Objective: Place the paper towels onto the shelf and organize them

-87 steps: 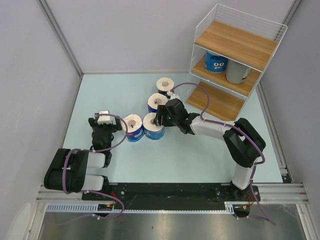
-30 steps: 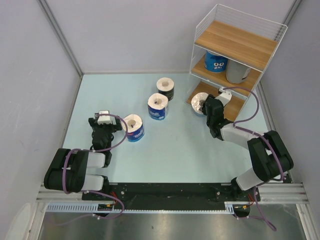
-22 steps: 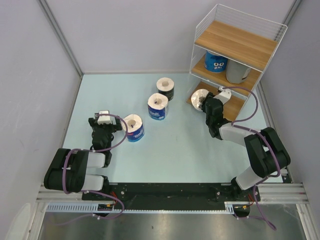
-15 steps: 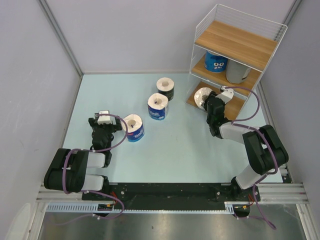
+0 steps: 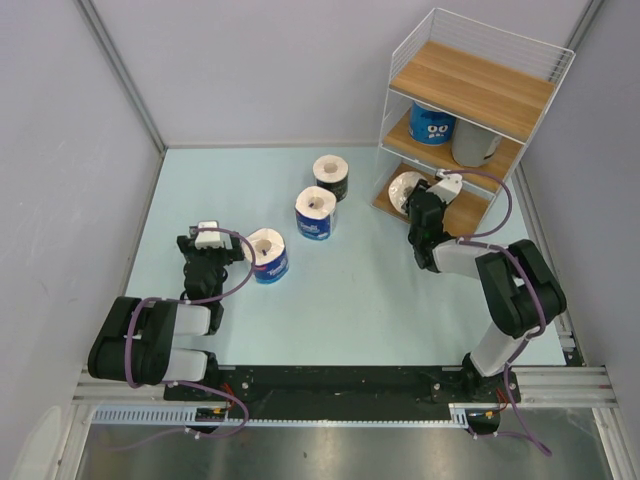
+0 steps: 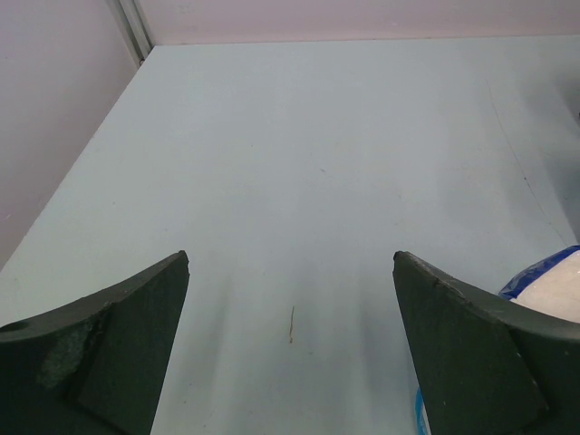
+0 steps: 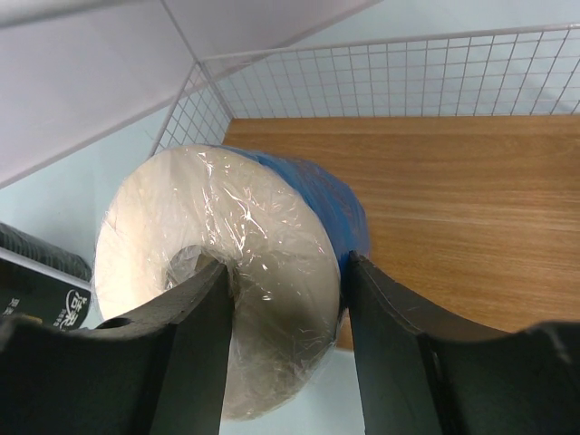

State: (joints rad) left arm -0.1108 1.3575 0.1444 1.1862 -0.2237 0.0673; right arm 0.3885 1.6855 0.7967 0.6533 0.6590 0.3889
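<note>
Right wrist: claw (image 7: 287, 276) pinches crinkly film-wrapped roll (image 7: 237, 213) at wood-grain board (image 7: 453, 208).

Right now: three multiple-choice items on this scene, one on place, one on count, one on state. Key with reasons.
1. Which board of the shelf is the blue roll in the right gripper at?
A. top board
B. bottom board
C. middle board

2. How many rolls stand on the table?
A. one
B. five
C. three

3. The left gripper is:
A. open and empty
B. shut on a grey roll
C. shut on a wire

Key:
1 B: the top view shows the roll at the lowest wooden board.
2 C: one black roll and two blue ones.
3 A: its fingers stand wide apart with bare table between them.
</note>
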